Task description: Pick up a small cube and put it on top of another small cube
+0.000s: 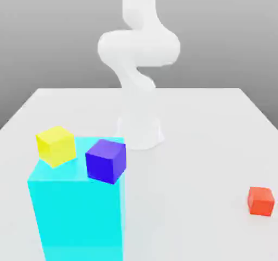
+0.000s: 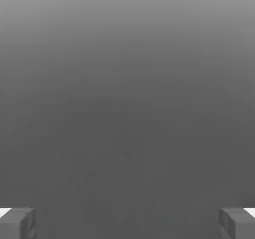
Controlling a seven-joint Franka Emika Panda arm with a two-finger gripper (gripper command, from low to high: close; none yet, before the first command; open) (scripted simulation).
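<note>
A yellow cube point(image 1: 55, 145) and a dark blue cube point(image 1: 106, 160) rest on top of a tall cyan block point(image 1: 76, 216) at the exterior view's left. A small red cube point(image 1: 261, 201) lies on the white table point(image 1: 206, 162) at the exterior view's right. The white arm point(image 1: 138, 48) rises from its base at the table's middle and goes up out of the picture. In the hand view my gripper point(image 2: 127, 223) is open, its two grey fingertips point(image 2: 17, 223) far apart with nothing between them, facing a plain grey background.
The tall cyan block stands at the near edge on the exterior view's left and rises well above the table. The arm's base point(image 1: 140, 132) sits well behind it and to its right.
</note>
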